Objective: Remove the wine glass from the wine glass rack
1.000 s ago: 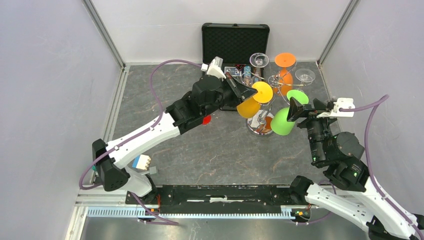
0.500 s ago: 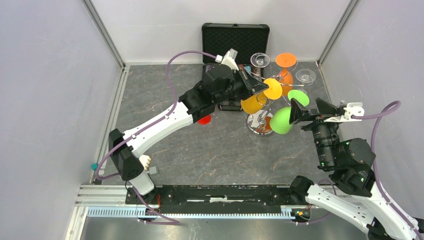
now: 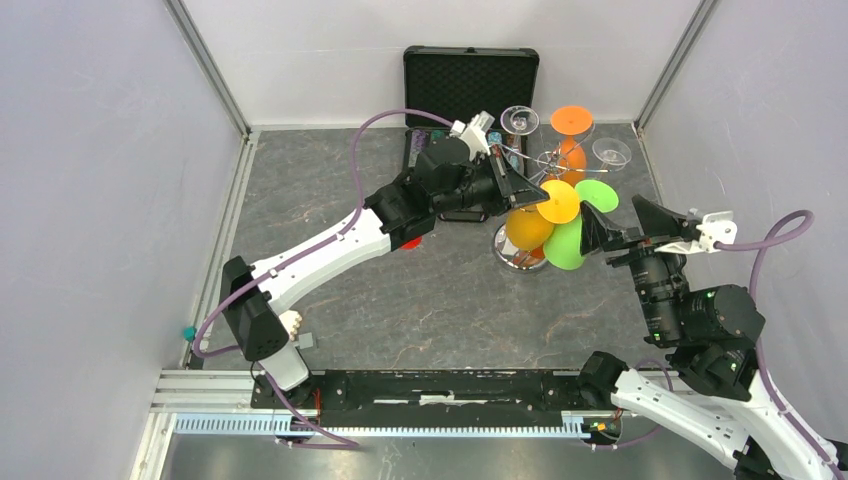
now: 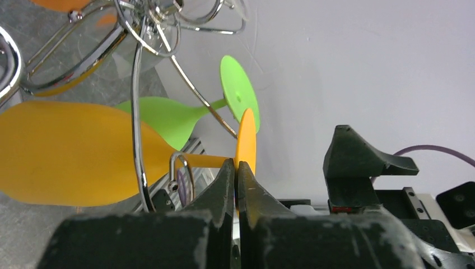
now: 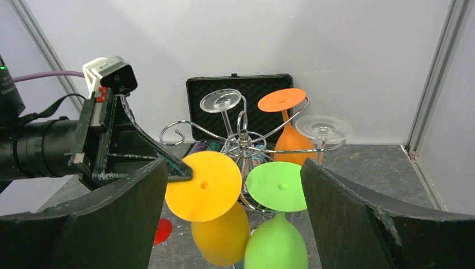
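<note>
Left pincer [image 4: 235,165] is clenched on the yellow glass [image 3: 528,228], gripping the stem right at its round foot. The glass hangs tilted, bowl down, with its stem in a wire hook on the near side of the rack [image 5: 244,134]. That rack stands toward the table's [image 3: 450,300] far right corner, just in front of a black case [image 3: 470,80]. Right pincer [image 3: 608,215] gapes wide beside the green glass [image 3: 565,245], holding nothing.

Left arm [image 3: 330,240] is stretched toward the table's [image 3: 440,300] far edge, left gripper [image 3: 535,192] pinched on the yellow wine glass [image 3: 528,230]; right arm [image 3: 700,320] stands bent near the right edge, right gripper [image 3: 612,215] spread wide
</note>
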Controlling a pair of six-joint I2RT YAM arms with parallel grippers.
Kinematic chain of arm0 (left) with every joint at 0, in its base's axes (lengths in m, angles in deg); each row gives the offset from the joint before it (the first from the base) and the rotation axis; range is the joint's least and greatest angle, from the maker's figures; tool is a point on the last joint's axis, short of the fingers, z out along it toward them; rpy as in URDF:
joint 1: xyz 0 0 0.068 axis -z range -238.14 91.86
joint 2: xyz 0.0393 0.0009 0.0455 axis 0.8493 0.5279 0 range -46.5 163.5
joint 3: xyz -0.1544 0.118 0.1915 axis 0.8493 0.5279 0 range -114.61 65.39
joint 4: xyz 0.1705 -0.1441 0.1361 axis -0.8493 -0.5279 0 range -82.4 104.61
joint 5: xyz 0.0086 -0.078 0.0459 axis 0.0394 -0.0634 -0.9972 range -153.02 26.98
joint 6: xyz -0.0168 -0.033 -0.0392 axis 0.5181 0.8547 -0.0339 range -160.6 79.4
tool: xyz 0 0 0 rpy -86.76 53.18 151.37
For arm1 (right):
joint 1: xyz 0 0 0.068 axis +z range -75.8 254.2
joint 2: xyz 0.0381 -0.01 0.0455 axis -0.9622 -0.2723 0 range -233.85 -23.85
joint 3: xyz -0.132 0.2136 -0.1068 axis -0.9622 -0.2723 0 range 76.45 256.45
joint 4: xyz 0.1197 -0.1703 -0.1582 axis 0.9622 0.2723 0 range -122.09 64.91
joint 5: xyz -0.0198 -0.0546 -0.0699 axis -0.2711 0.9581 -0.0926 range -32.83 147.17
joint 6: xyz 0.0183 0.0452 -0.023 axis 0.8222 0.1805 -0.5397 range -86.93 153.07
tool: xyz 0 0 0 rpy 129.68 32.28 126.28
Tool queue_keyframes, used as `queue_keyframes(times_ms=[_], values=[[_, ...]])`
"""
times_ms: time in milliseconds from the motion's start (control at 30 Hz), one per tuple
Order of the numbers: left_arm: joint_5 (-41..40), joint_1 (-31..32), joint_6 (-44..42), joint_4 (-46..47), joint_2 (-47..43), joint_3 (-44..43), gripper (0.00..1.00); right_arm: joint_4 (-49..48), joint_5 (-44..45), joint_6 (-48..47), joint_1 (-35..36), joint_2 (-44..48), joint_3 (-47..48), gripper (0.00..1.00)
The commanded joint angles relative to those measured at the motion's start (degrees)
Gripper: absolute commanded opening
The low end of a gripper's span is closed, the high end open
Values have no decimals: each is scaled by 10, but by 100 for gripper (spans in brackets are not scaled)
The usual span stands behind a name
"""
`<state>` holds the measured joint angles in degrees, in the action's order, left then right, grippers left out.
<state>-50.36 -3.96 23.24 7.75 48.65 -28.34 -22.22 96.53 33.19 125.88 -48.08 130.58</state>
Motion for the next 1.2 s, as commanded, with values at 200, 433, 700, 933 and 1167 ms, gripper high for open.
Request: queue_keyframes(times_ms=[200,433,700,933,1167], values=[[54,8,11,44,-74,49,2,-22,-46,16,0,7,7,95],[49,9,3,45,-149,125,2,-27,-112,27,0,-8,11,96],[-17,-23,-28,4,-268,187,2,-54,-212,93,0,-45,17,96],[-39,-171,19,12,-376,208,2,-164,-308,202,0,-90,-7,96],[-16,-221,121,96,-430,243,2,-289,-332,294,0,-132,-46,96]])
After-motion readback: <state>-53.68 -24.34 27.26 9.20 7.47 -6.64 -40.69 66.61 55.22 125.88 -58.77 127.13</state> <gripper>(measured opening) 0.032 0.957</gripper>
